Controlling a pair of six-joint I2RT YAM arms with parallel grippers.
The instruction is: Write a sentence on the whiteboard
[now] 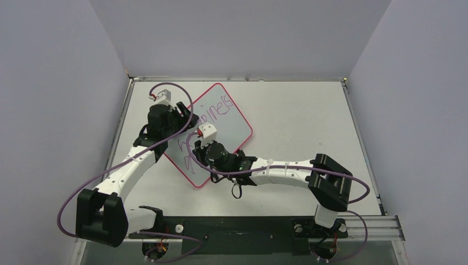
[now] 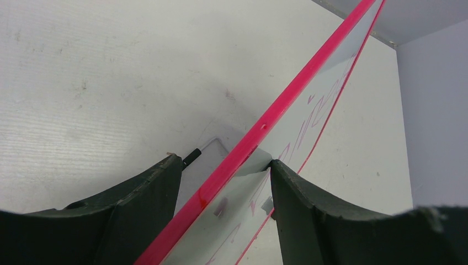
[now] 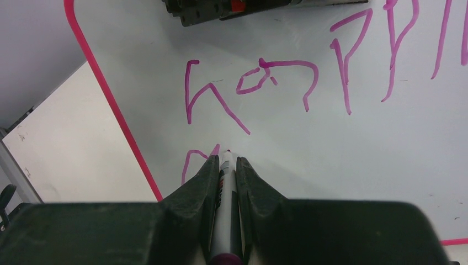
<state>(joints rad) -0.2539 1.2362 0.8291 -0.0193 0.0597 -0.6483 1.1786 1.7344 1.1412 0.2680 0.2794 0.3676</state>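
Note:
The whiteboard (image 1: 234,130) lies slanted at the table's back left, pink-framed. The sentence (image 1: 217,110) runs across it in purple-magenta, starting "happiness" (image 3: 265,77), with a short stroke of a second line (image 3: 190,160) under the "h". My left gripper (image 1: 181,112) straddles the board's left edge (image 2: 259,130), one finger on the white face (image 2: 287,187) and one beneath; the edge sits raised. My right gripper (image 1: 197,148) is shut on a white marker (image 3: 227,199), whose purple tip touches the board just right of the short stroke.
The white tabletop (image 1: 309,121) spreads to the right of the board, with grey walls on three sides. A metal mounting rail (image 1: 364,226) runs along the near edge. Purple cables loop off both arms. A small black-tipped clear part (image 2: 193,155) shows under the board edge.

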